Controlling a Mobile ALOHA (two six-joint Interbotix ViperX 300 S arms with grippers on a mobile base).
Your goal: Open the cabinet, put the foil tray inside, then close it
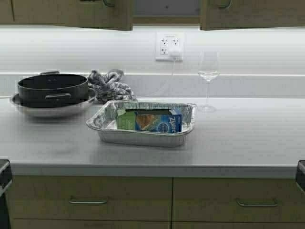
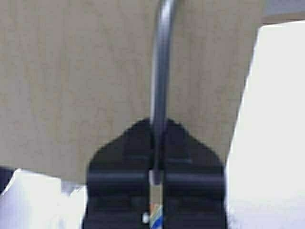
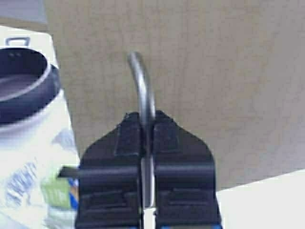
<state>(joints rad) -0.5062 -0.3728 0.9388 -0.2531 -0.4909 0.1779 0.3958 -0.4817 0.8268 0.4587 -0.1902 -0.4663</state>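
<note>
The foil tray (image 1: 143, 136) sits on the countertop's middle with a green and blue bag box (image 1: 148, 120) lying in it. Overhead, the cabinet's two tan doors (image 1: 71, 16) (image 1: 252, 16) stand apart, with a gap between them showing the inside. In the left wrist view my left gripper (image 2: 158, 125) is shut on the left door's metal bar handle (image 2: 162, 71). My right gripper (image 3: 147, 117) is likewise shut on the right door's curved bar handle (image 3: 142, 86). The high view shows only the lower ends of the handles (image 1: 108, 3) (image 1: 221, 4); both grippers are above its top edge.
A black pot (image 1: 52, 88) in a steel bowl (image 1: 50, 109) stands at the left, with a grey cloth (image 1: 108, 86) beside it. A wine glass (image 1: 208, 76) stands behind the tray to the right. A wall outlet (image 1: 169, 46) is on the backsplash. Base drawers (image 1: 88, 193) lie below.
</note>
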